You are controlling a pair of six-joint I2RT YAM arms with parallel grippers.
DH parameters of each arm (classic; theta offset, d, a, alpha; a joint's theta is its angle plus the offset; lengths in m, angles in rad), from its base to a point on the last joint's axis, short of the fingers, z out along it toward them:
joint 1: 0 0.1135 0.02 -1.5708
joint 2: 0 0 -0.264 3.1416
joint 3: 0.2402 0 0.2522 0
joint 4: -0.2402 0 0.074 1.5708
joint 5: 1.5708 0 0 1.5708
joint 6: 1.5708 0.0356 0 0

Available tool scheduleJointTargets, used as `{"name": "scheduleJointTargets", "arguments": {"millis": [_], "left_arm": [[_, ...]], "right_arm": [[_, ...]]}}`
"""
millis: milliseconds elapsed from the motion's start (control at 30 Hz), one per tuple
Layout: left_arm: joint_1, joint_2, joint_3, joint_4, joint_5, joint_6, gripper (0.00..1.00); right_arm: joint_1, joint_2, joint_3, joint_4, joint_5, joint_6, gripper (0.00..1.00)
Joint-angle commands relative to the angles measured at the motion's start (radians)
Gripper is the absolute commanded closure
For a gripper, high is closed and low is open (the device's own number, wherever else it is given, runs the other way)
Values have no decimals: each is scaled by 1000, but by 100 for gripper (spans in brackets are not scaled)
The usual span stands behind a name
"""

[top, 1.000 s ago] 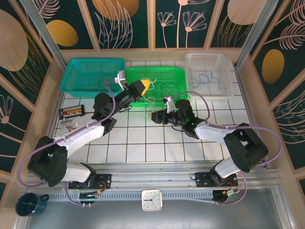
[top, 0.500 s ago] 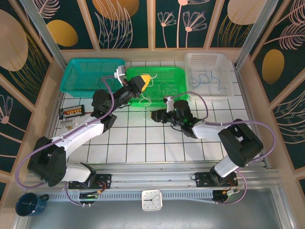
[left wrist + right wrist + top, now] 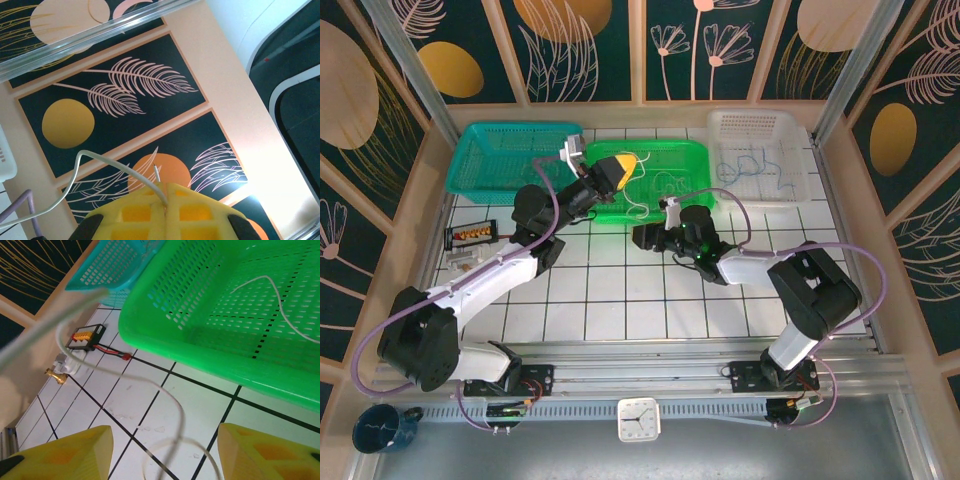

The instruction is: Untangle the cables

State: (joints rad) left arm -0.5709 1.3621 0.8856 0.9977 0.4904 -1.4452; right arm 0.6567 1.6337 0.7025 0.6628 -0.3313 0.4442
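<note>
Separating one strand | my left hand (image 3: 166, 200) clamps a thin pale-white wire (image 3: 100, 159) above the green plastic mesh basket (image 3: 692, 149) | my right hand (image 3: 165, 450) open astride a slack loop (image 3: 181, 405) | next, I judge: pinch, draw apart.

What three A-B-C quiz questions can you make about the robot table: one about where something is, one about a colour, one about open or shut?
1. Where does the blue wire lie?
A) in the white basket
B) in the teal basket
C) on the tiles

2. What colour is the middle basket?
A) red
B) green
C) black

3. How is the left gripper?
A) wide open
B) holding a cup
C) shut on a pale wire

Answers:
1 A: the blue wire squiggles inside the white basket.
2 B: the middle basket is bright green.
3 C: the left gripper's yellow fingers press together with the pale wire pinched between them.
</note>
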Motion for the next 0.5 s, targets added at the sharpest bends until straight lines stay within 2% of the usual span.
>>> {"name": "scheduleJointTargets", "arguments": {"millis": [0, 67, 100, 200, 267, 467], "left_arm": [[-5, -13, 38, 18, 10, -9, 100], [-5, -10, 42, 26, 10, -15, 100], [-6, -7, 43, 31, 10, -18, 100], [-5, 0, 54, 37, 2, -19, 100], [-4, 8, 76, 30, 2, -12, 100], [-5, 75, 252, -32, 25, 48, 100]], "right_arm": [[11, -10, -2, 54, -7, 14, 43], [9, 11, 9, 64, 1, 20, 46], [10, 26, 19, 77, 0, 24, 53], [10, 68, 41, 97, 7, 31, 88], [10, 81, 34, 109, 2, 40, 100], [10, 77, -66, 174, 8, 82, 100]]}}
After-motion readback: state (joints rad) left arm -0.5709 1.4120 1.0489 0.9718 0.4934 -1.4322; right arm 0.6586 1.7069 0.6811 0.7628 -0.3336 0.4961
